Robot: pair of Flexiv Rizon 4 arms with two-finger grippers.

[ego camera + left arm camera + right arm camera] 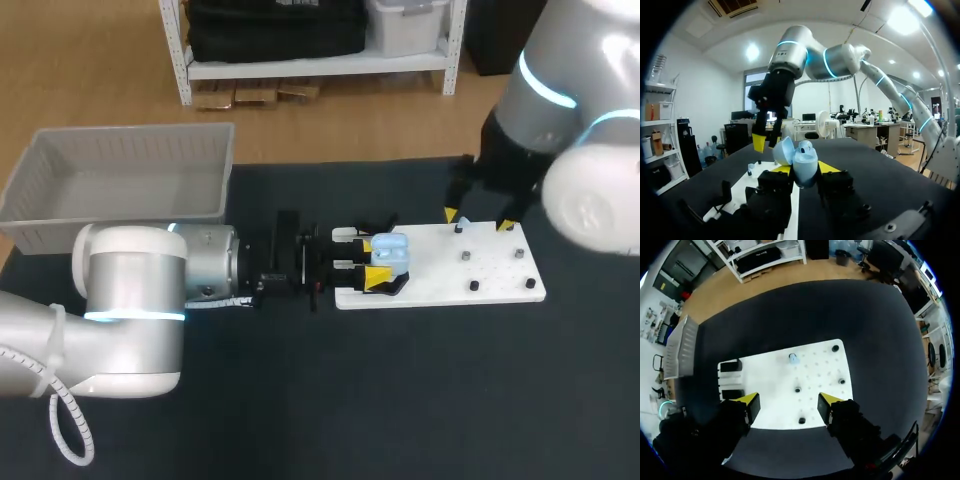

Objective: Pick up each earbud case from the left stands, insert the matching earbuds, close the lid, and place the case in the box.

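A light blue earbud case [388, 250] with its lid raised is held just above the left end of the white board [500, 270], and my left gripper [375, 266] is shut on it from both sides. In the left wrist view the case [801, 161] sits between the yellow tips, with my right gripper [765, 141] hanging ahead over the board. My right gripper [478, 216] stands open over the board's far edge with nothing in it. From its wrist a small light blue earbud [793, 358] shows on a peg ahead of the open right gripper [787, 407].
A grey box [120, 180] stands at the back left of the black table. Several short black pegs [841, 381] stick up from the white board [775, 375]. Two black stands [731, 366] sit at the board's left end.
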